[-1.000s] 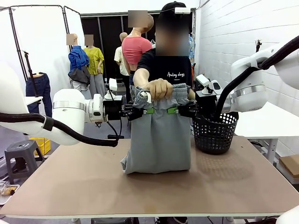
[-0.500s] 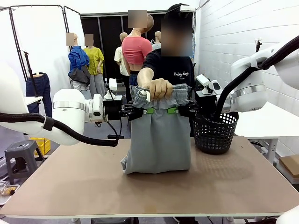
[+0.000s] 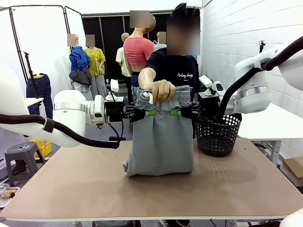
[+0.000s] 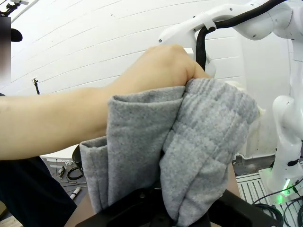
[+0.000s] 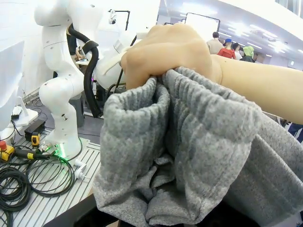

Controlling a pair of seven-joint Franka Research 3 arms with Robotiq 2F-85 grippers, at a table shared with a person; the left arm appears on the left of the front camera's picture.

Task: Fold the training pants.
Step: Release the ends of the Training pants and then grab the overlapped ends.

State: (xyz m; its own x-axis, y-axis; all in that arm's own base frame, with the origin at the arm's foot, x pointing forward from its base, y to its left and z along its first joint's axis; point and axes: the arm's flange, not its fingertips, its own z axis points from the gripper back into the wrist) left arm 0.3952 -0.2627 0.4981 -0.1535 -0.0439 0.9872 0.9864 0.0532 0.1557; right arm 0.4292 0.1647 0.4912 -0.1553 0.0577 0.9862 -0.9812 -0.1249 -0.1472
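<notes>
Front, pants: the grey training pants (image 3: 162, 142) hang upright at the centre of the frame, waistband up. Their lower end hangs flat over the brown table (image 3: 94, 184).
Front, hand: a person's hand (image 3: 162, 90) grips the gathered waistband from above, in the upper middle.
Front, left gripper: the left gripper (image 3: 150, 112) comes in level from the left of the frame, its green pads clamped on the cloth just below the waistband.
Front, right gripper: the right gripper (image 3: 174, 112) comes in from the right, clamped on the same strip of cloth, just beside the left one.
Front, basket: a black mesh basket (image 3: 218, 135) stands on the table to the right of the pants, near them.
Left wrist, pants: the ribbed waistband and folded grey cloth rise through the centre from the black fingers at the bottom edge, which are pinched on the cloth.
Left wrist, hand: a fist is closed over the waistband in the upper middle, and the forearm runs to the left edge.
Right wrist, pants: the bunched waistband sits at lower centre and right, covering the fingers.
Right wrist, hand: a fist is on top of the waistband at upper centre, and the forearm runs to the right edge.
</notes>
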